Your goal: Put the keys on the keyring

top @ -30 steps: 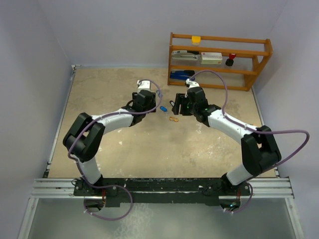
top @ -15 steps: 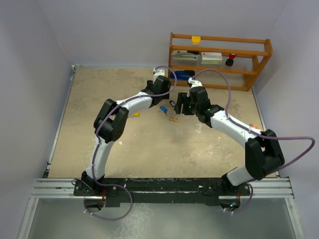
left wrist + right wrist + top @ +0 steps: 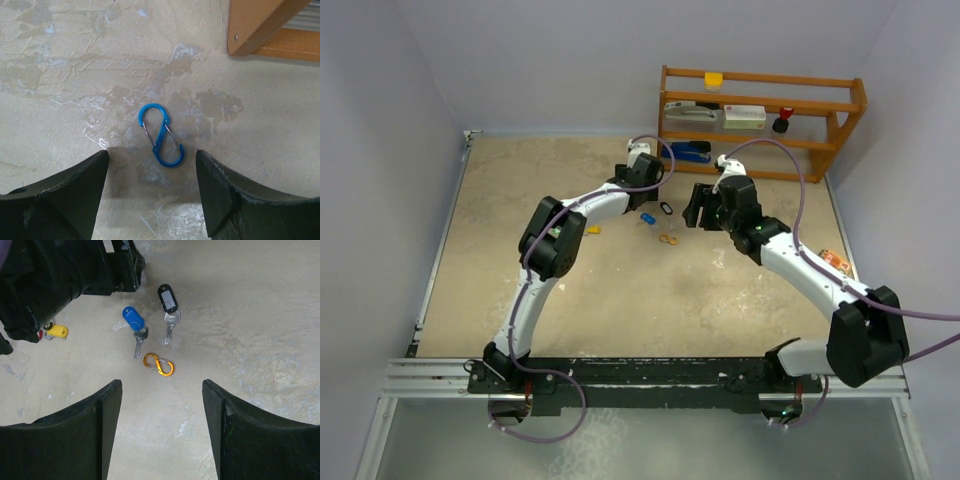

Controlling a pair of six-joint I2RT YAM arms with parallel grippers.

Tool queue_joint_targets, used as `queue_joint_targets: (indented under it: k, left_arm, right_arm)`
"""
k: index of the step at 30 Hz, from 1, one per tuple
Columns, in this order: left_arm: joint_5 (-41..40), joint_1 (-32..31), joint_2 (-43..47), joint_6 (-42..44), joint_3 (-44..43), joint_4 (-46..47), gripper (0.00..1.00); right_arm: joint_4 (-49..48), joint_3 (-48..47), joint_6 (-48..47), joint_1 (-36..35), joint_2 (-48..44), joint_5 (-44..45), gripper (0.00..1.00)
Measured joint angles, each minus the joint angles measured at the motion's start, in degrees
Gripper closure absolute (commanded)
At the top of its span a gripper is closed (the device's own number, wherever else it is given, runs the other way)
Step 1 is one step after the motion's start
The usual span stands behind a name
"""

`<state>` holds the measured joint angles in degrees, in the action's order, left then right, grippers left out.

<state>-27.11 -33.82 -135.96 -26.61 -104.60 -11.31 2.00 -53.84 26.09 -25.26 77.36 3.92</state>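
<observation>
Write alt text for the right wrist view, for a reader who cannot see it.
A blue key and a black key lie side by side on the table, with an orange hook just below them, all clear of the open right gripper at the bottom edge. A yellow tag lies at left, beside the dark left arm.

My matte black left fingers [image 3: 55, 200] frame a bright blue S-shaped metal clip with silver wire gates [image 3: 161, 135]. It lies on a beige tabletop mottled with grey-brown stains and whitish scratches [image 3: 75, 60], by the corner of an orange-brown wooden shelf [image 3: 260, 25]. Past my equally black right fingers [image 3: 65, 440] I see a silver key on a blue oval plastic tag [image 3: 133, 318], a silver key on a black plastic tag with a white label [image 3: 167, 298], a yellow plastic tag [image 3: 56, 331] and an orange S-shaped metal clip [image 3: 159, 364].
</observation>
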Motion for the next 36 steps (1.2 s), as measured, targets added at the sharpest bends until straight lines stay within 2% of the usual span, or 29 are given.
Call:
queue_joint_targets:
  k: [6, 20, 22, 25, 26, 36]
  left_arm:
    - [-0.2, 0.0, -2.0, 0.0, -2.7, 0.3, 0.33]
    - [-0.3, 0.5, -3.5, 0.0, -4.8, 0.5, 0.51]
    - [-0.3, 0.5, -3.5, 0.0, -4.8, 0.5, 0.60]
    - [-0.2, 0.6, -3.5, -0.3, -4.8, 0.5, 0.92]
    - [-0.2, 0.6, -3.5, -0.4, -4.8, 0.5, 1.00]
    - [-0.2, 0.8, -3.2, -0.9, -3.2, 3.3, 1.00]
  right_arm:
    - [0.1, 0.4, -0.2, 0.6, -1.1, 0.0, 0.32]
    - [0.4, 0.6, -0.2, 0.9, -1.3, -0.1, 0.32]
    - [0.4, 0.6, -0.2, 0.9, -1.3, -0.2, 0.32]
    - [0.4, 0.6, -0.2, 0.9, -1.3, -0.2, 0.32]
    - [0.4, 0.6, -0.2, 0.9, -1.3, -0.2, 0.32]
    - [0.4, 0.6, -0.2, 1.0, -1.3, -0.3, 0.32]
